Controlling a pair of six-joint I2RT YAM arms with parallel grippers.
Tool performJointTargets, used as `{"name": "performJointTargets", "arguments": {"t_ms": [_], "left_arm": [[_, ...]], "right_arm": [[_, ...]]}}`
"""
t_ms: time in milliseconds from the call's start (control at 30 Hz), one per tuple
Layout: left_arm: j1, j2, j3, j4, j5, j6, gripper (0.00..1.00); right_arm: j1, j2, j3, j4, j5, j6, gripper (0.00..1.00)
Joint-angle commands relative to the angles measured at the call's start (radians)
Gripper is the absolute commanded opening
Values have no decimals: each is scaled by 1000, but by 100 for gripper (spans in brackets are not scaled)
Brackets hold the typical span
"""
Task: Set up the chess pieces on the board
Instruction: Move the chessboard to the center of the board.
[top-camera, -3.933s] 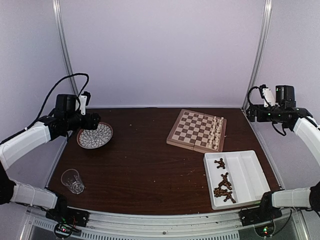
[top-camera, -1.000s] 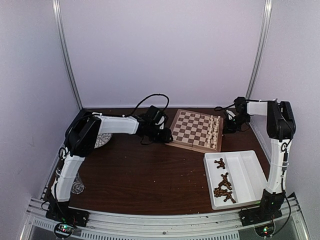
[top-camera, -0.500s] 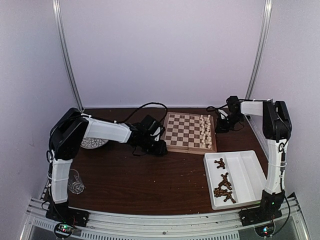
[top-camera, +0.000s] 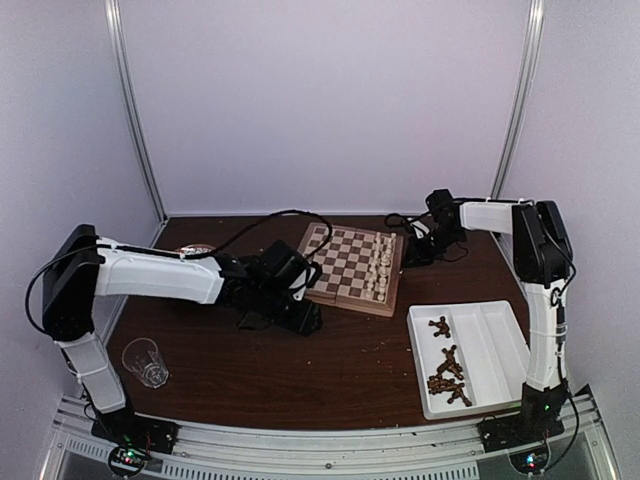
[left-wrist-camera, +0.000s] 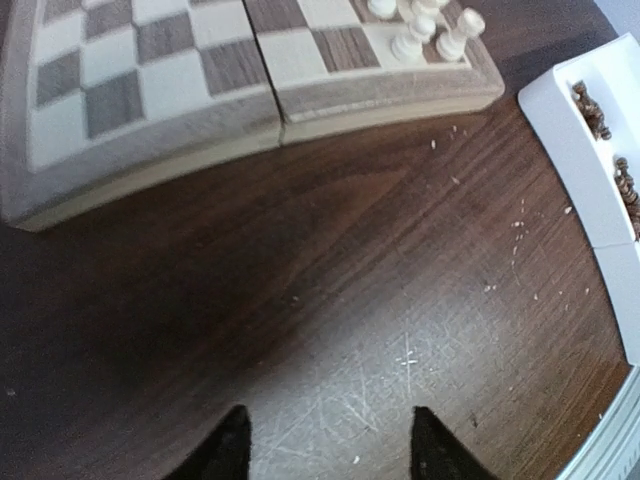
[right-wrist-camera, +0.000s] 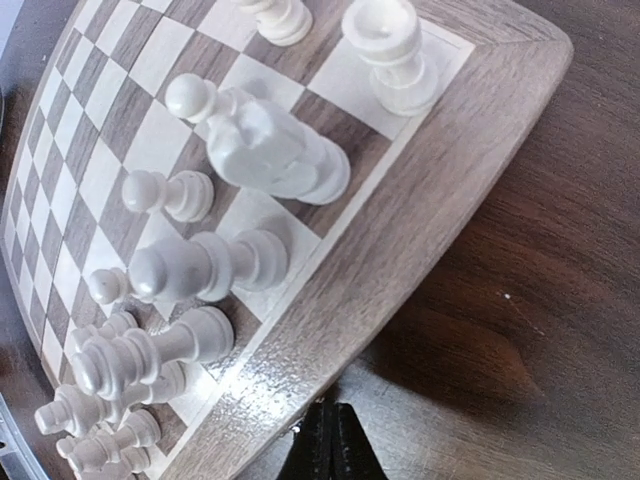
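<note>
The board (top-camera: 338, 256) lies at the middle back of the table, with cream-white chess pieces (top-camera: 383, 266) lined up along its right side. Dark chess pieces (top-camera: 446, 372) lie loose in the white tray (top-camera: 497, 345). My left gripper (top-camera: 303, 317) hovers low over bare table just in front of the board's near left corner. In the left wrist view the left gripper (left-wrist-camera: 330, 455) is open and empty, the board (left-wrist-camera: 200, 90) beyond it. My right gripper (top-camera: 413, 254) is shut, and in the right wrist view the right gripper (right-wrist-camera: 331, 440) has its tip against the board's border (right-wrist-camera: 400, 230), beside the white pieces (right-wrist-camera: 270, 150).
A clear glass (top-camera: 146, 362) stands near the front left. A patterned plate (top-camera: 193, 248) shows partly behind the left arm at the back left. The tray (left-wrist-camera: 590, 160) sits at the front right, close to the board's near corner.
The board has slid left and turned, with the right gripper following at its right edge. The left arm has drawn back toward the near left, ending in front of the board.
</note>
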Motion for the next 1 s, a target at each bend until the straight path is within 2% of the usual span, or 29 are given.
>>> {"name": "performJointTargets", "arguments": {"t_ms": [0,100,167,333,467,767,967], "left_arm": [[21,-114,78,-107,-207,103,63],[70,-73,195,-206,-281,118,74],[116,-36,236,-206,-270,105,78],[231,111,367,-191,-182,81,80],[292,221,465,-195,-120,73,80],[342,382,594,-194,1,58,85],[344,441,613,-204,12,23,76]], "right_arm": [[-47,-76,-29,4,-4,-9,11],[-60,-185,-101,-1,9,-45,18],[-59,-276,-163,-5,17,-74,27],[-58,-492,-303,-33,19,-160,44],[-57,-590,-376,-46,24,-196,54],[-57,-740,-497,-28,60,-230,57],[-57,-777,-531,-38,45,-232,57]]}}
